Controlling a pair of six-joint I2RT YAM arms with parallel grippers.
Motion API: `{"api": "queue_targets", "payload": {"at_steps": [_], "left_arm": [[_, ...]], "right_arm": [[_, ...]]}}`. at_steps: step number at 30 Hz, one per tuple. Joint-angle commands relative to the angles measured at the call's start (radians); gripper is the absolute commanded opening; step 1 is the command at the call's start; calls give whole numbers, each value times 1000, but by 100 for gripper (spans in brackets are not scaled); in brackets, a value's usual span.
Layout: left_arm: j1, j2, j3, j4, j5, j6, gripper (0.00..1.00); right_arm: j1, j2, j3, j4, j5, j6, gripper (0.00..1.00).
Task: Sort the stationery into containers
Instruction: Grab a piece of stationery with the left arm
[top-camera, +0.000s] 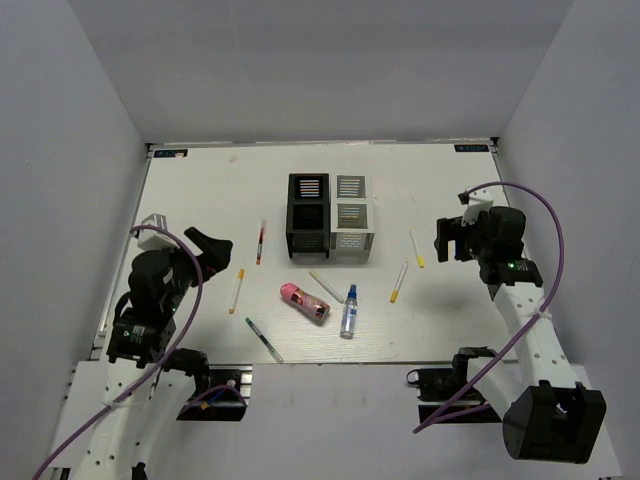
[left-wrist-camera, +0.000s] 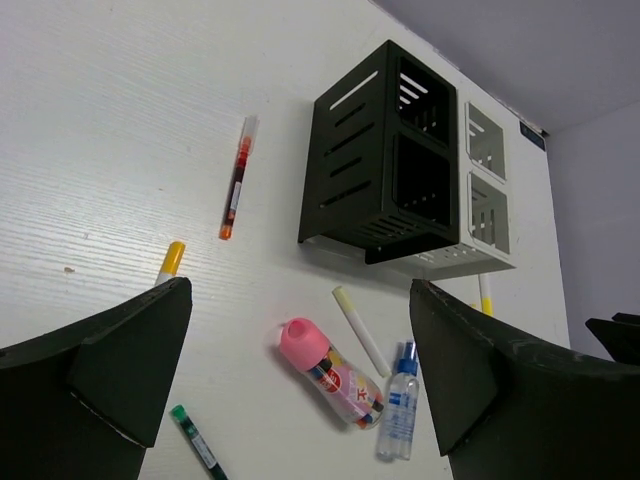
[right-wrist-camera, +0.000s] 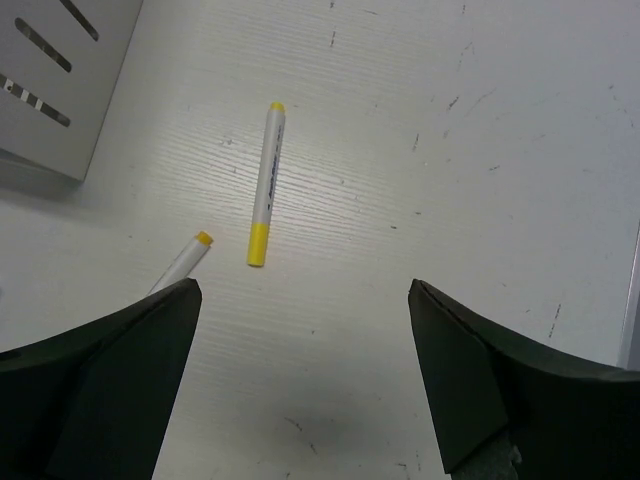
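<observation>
Nothing sorted yet as far as we can see: all the stationery lies flat on the desk, none of it showing in a cup. The black cups and silver cups touch and form one block mid-desk; our read is that this keeps them in reach of both arms.

The pink cylinder, bottle and white pen are bunched just in front of the block. The red pen and left yellow-tipped pen lie left of it, and the green pen is near the front edge. The near right pen and far right pen lie to the right. Most items lie apart, so single picks look feasible. The flat pens likely need a pinch from above across the shaft.

The left arm is folded at the left edge with its wrist up. The left jaws are spread and empty, looking toward the pink cylinder and cups.

The right arm is raised at the right edge. The right jaws are spread wide and empty, aimed down over the two right pens. We'd guess one of those is the first target. Neither arm touches anything.
</observation>
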Motion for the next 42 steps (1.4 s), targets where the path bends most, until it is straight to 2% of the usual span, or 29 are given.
{"api": "queue_targets", "payload": {"at_steps": [1,6,9,12,14,15,17,19,20,21,22,23,24,25,26,27,28,31,36,42], "left_arm": [[4,21,-5,-15,25,-6,100],[4,98,-5,28,46,17,100],[4,166,18,51,46,38,94],[4,233,46,51,46,57,83],[4,265,70,61,23,68,57],[4,299,70,61,14,68,48],[-7,336,80,61,-18,77,36],[-7,403,80,82,-18,77,36],[-7,429,80,82,-18,77,46],[-7,458,92,82,-18,77,59],[-7,488,92,82,-18,86,66],[-7,517,116,73,-18,95,69],[-7,579,127,73,-18,104,70],[-7,609,139,55,-18,117,70],[-7,636,159,44,-31,117,70],[-7,661,159,44,-31,129,71],[-7,704,173,44,-31,146,71],[-7,758,185,67,-41,167,72],[-16,885,222,125,-51,187,72],[-27,969,253,206,-5,288,75]], "right_arm": [[0,-21,-17,0,6,-24,90],[5,-18,-5,-32,-38,-130,90],[5,-14,20,-29,-6,-145,90],[6,3,36,-20,43,-171,90],[6,22,46,-16,61,-180,90],[3,29,58,-26,71,-196,90],[3,57,72,-46,68,-199,90],[0,74,78,-95,2,-220,90],[0,83,76,-98,-18,-217,90],[0,88,75,-117,-94,-213,81],[-1,88,70,-119,-130,-210,53],[0,88,69,-121,-158,-193,15],[3,83,69,-106,-203,-173,0],[5,81,72,-104,-225,-145,0],[3,81,75,-102,-274,-136,5],[3,89,81,-104,-291,-131,21],[5,92,93,-105,-314,-119,47],[5,112,110,-115,-345,-108,63],[3,141,115,-118,-348,-110,64],[3,147,109,-121,-331,-111,64]]}}
